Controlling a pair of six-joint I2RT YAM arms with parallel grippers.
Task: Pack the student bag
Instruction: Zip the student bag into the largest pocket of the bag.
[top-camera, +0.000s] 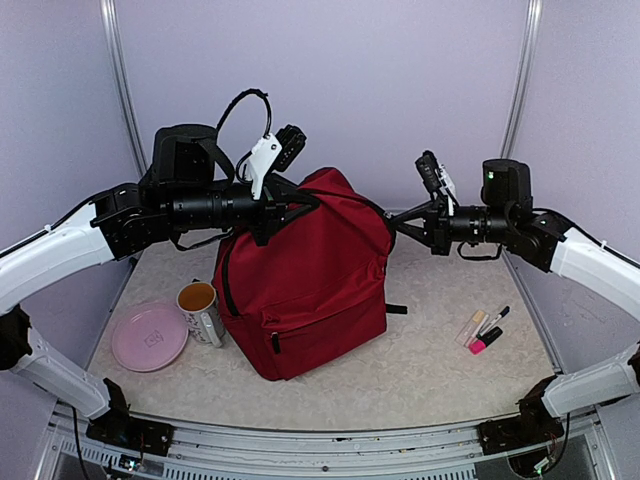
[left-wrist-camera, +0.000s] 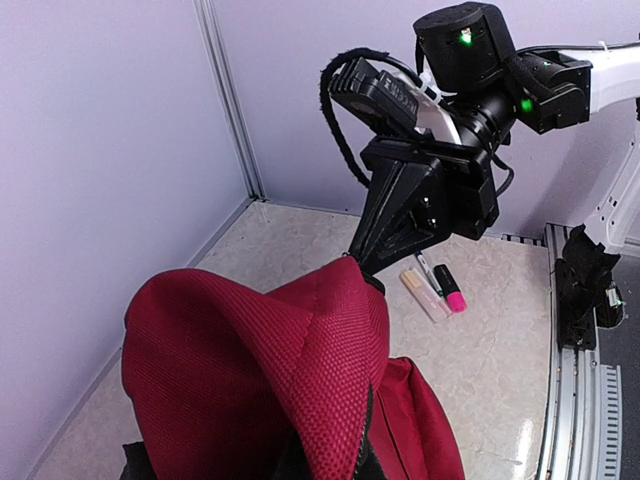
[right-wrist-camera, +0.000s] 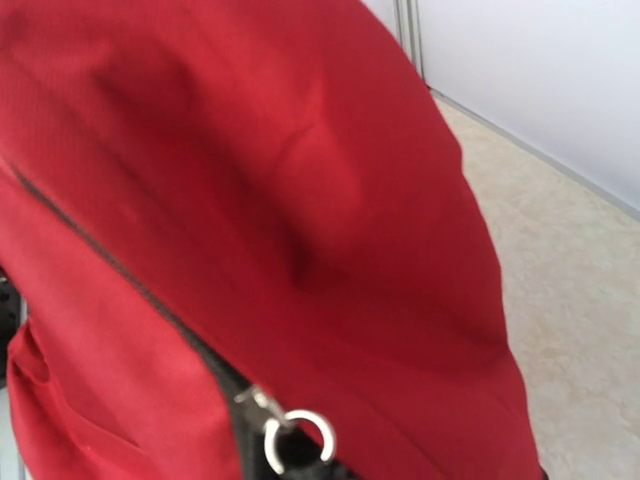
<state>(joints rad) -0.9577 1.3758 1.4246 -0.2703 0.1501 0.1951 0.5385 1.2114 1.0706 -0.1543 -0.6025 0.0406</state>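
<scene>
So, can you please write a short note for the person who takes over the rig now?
Left gripper: shut on the top of the student bag.
Right gripper: shut on its right-hand edge.
The bag stands upright mid-table.
Pink plate, mug and markers sit outside on the table.
Done: bag gripped by both.
Left to do: pack them; zipper state unclear.

Bright, even, diffuse light cast soft shadows. The large dark red fabric backpack (right-wrist-camera: 330, 200) looked blurred in the right wrist view; glare touched the pale table (left-wrist-camera: 520, 435).
</scene>
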